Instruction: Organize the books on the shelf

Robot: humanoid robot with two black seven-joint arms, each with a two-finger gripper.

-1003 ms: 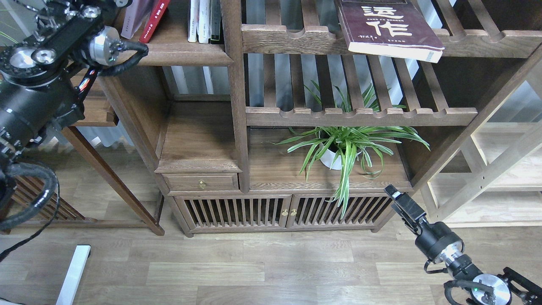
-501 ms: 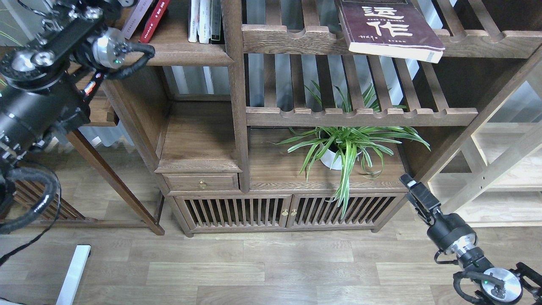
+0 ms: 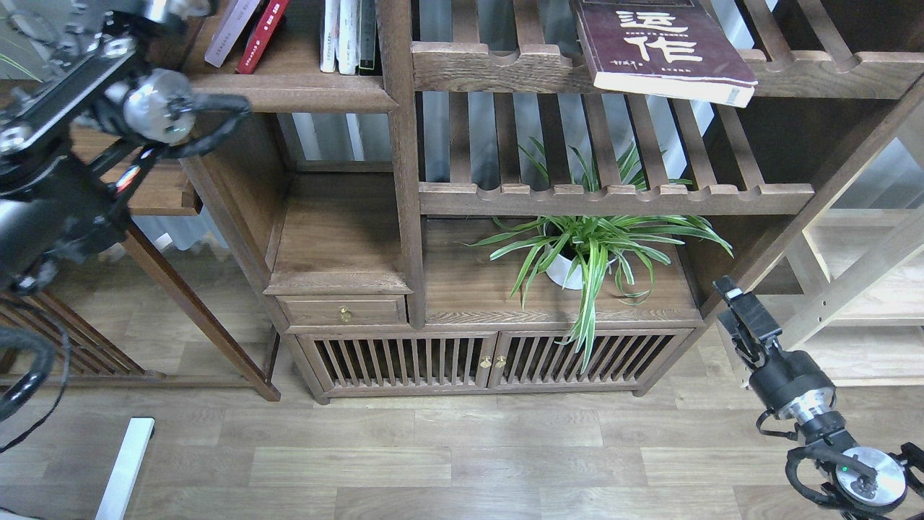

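Note:
The red book (image 3: 261,35) and the pale white-lavender book (image 3: 229,27) lean side by side on the dark-brown shelf (image 3: 303,92) at the top left. The larger maroon book (image 3: 660,43) with white Chinese characters lies flat on a slatted rack at the top right and overhangs its front rail. My left arm (image 3: 155,108) rises along the left edge beside the shelf; its gripper is out of the frame at the top. My right gripper (image 3: 738,305) is low at the right, near the cabinet's right corner, holding nothing; its fingers cannot be told apart.
Thin white-spined volumes (image 3: 346,36) stand on the same shelf against the post. A potted spider plant (image 3: 585,253) sits on the lower board. Scalloped slatted racks (image 3: 613,196) fill the middle. A pale wooden frame (image 3: 852,289) stands at the right. A small drawer (image 3: 343,312) and slatted doors are below.
My left arm has swung left and away from the shelf's front edge, uncovering more of the pale book. My right gripper has moved right and upward. The books have not moved.

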